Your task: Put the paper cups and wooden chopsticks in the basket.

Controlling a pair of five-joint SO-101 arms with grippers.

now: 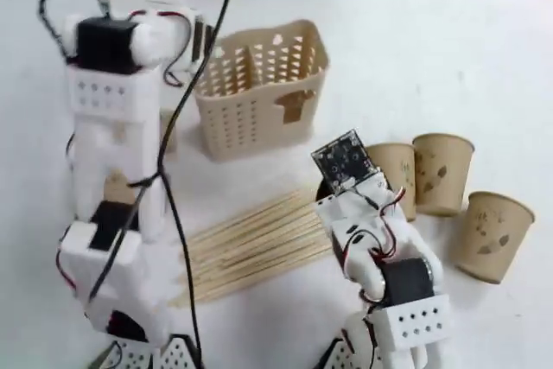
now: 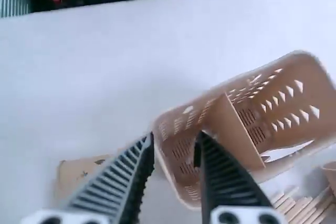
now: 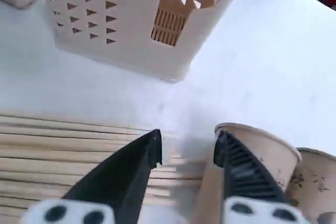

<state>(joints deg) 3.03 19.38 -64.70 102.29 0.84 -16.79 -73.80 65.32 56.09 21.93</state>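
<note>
Left gripper [image 2: 176, 148]: open with only a narrow gap between its 2 dark ribbed fingers. It hangs above the table close to one corner of the basket, and the basket wall shows through the gap. I cannot tell if a finger touches the wall.
Right gripper [image 3: 189, 148]: open with a medium gap and holding nothing. It is low over the ends of the chopsticks, and one finger is just beside the nearest cup [image 3: 262, 150].
Basket [image 1: 259, 97]: beige with many small holes, upright on the table at the far middle. 1 divider makes 2 compartments.
Chopsticks [image 1: 251, 244]: a loose flat pile on the table, in front of the basket and between the 2 arms.
Paper cups [image 1: 442, 172]: 3 brown cups stand upright to the right of the chopsticks. 2 are close together, and the 3rd is a little apart, nearer the front.
4th cup [image 2: 79, 174]: on the table beside the basket, near the left arm and partly hidden by it.
Table [image 1: 449, 49]: white.
</note>
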